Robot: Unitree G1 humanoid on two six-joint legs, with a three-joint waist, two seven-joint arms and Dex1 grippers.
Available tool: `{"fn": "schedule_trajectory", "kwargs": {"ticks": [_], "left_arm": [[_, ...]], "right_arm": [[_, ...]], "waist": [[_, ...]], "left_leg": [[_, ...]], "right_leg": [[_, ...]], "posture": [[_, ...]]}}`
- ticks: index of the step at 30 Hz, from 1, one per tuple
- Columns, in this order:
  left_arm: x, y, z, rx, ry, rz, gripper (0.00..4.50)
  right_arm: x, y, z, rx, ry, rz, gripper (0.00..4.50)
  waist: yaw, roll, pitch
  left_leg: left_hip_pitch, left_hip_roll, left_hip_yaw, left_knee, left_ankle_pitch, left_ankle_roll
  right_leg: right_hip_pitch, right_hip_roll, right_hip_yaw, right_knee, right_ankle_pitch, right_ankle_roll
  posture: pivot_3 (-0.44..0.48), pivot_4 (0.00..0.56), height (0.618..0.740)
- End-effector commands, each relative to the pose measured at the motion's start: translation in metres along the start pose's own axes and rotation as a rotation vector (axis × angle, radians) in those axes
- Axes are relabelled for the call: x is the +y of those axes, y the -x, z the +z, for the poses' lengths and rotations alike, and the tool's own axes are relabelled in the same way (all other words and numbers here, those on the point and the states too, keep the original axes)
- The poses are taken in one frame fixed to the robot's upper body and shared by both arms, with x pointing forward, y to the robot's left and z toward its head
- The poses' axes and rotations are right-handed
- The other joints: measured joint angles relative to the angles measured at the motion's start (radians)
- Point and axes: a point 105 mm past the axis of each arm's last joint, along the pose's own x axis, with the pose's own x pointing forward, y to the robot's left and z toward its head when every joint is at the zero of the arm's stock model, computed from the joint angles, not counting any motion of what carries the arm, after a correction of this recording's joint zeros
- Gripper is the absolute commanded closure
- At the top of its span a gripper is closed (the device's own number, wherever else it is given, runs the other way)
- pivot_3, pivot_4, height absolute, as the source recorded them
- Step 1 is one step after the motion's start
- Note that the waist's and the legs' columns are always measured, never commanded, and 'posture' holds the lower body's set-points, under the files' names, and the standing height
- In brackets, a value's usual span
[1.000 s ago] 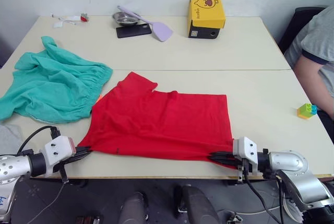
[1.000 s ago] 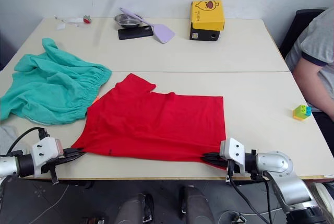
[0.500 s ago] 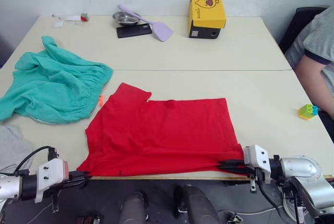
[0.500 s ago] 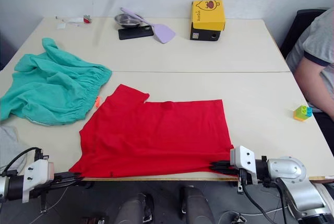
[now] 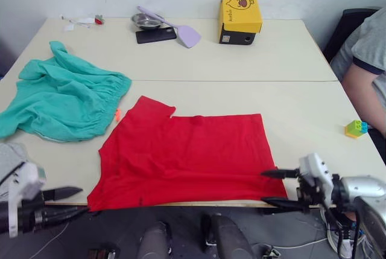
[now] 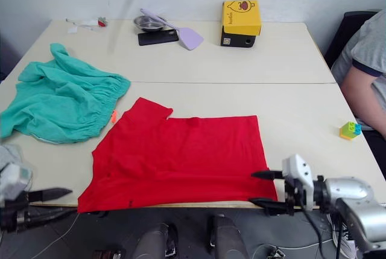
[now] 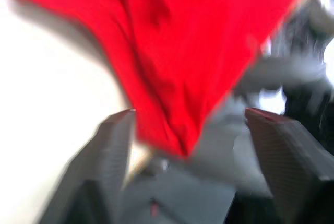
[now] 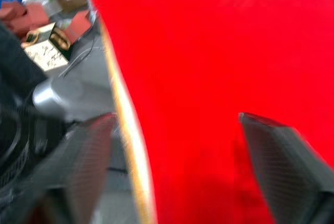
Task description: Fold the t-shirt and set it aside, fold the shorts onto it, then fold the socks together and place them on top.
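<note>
Red t-shirt spread flat at the near edge of the counter, both grippers open beside its near corners.

T-shirt [image 5: 187,153] lies smoothed out on the counter [image 5: 301,102], its lower hem at the right and one sleeve pointing toward the shorts [image 5: 60,99], which sit crumpled and teal-green at the robot's left, an orange drawstring tip peeking out between the two garments. Left gripper [image 5: 63,201] hangs just off the counter edge by the shirt's near left corner, its fingers [image 5: 60,192] spread wide and holding nothing. Right gripper [image 5: 274,188] sits at the near right corner, fingers [image 5: 277,173] likewise parted and empty. Farther back stand a yellow box [image 5: 240,14], a phone [image 5: 155,34] and a lilac spatula [image 5: 181,29]. A toy block [image 5: 355,128] lies near a seated person [image 5: 365,60].
</note>
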Motion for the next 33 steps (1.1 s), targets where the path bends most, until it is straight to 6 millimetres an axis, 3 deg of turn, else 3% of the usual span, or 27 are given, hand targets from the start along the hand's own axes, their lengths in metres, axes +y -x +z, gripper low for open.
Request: {"fn": "schedule_trajectory", "kwargs": {"ticks": [1, 4, 10, 15, 22, 27, 32, 33], "left_arm": [[0.011, -0.008, 0.033, -0.140, 0.036, 0.031, 0.05], [0.017, -0.029, 0.062, -0.209, 0.009, 0.016, 0.05], [0.049, -0.081, 0.093, -0.182, -0.085, 0.062, 0.05], [0.074, -0.127, 0.114, -0.177, -0.123, 0.133, 0.05], [0.101, -0.158, 0.120, -0.128, -0.116, 0.196, 0.05], [0.114, -0.162, 0.115, -0.076, -0.110, 0.241, 0.05], [0.111, -0.170, 0.100, 0.006, -0.066, 0.176, 0.05], [0.110, -0.172, 0.098, 0.015, -0.058, 0.166, 0.23]], "right_arm": [[-0.026, 0.005, 0.020, -0.053, -0.001, -0.077, 0.00], [-0.058, 0.002, 0.030, -0.061, -0.020, -0.140, 0.00], [-0.117, -0.017, 0.038, -0.021, 0.004, -0.270, 0.00], [-0.144, -0.032, 0.043, 0.011, -0.039, -0.329, 0.00], [-0.160, -0.041, 0.037, 0.074, -0.051, -0.381, 0.00], [-0.163, -0.041, 0.036, 0.093, -0.068, -0.381, 0.00], [-0.161, -0.040, 0.030, 0.135, -0.104, -0.361, 0.00], [-0.161, -0.040, 0.029, 0.140, -0.111, -0.358, 0.17]], "waist": [[0.000, 0.000, 0.000], [0.000, 0.000, 0.000], [-0.001, 0.001, 0.001], [-0.002, 0.002, 0.002], [-0.009, 0.002, 0.002], [-0.011, 0.002, 0.002], [-0.012, 0.002, 0.002], [-0.011, 0.002, 0.002]], "left_leg": [[0.000, 0.000, 0.000, 0.000, 0.001, 0.000], [0.000, -0.001, 0.000, 0.000, 0.001, 0.001], [-0.002, -0.001, 0.002, -0.001, 0.003, 0.002], [-0.005, -0.001, 0.004, 0.002, 0.007, -0.005], [-0.006, 0.001, 0.006, 0.011, 0.007, -0.006], [-0.006, 0.001, 0.006, 0.016, 0.007, -0.006], [-0.006, 0.001, 0.006, 0.015, 0.007, -0.006], [-0.006, 0.001, 0.006, 0.015, 0.007, -0.006]], "right_leg": [[0.000, 0.000, 0.000, -0.001, 0.001, 0.000], [0.001, -0.001, 0.000, -0.001, 0.004, 0.006], [-0.002, 0.000, 0.001, 0.004, 0.006, 0.009], [-0.007, 0.002, 0.002, 0.008, 0.005, 0.009], [-0.007, 0.003, 0.003, 0.013, 0.004, 0.009], [-0.006, 0.002, 0.003, 0.016, 0.005, 0.010], [-0.007, 0.002, 0.002, 0.017, 0.005, 0.010], [-0.007, 0.002, 0.002, 0.017, 0.005, 0.010]], "posture": [[0.000, 0.150, 0.740], [0.000, 0.150, 0.740], [0.000, 0.150, 0.740], [0.000, 0.150, 0.740], [0.000, 0.150, 0.740], [0.000, 0.150, 0.740], [0.000, 0.150, 0.740], [0.000, 0.150, 0.740]]}}
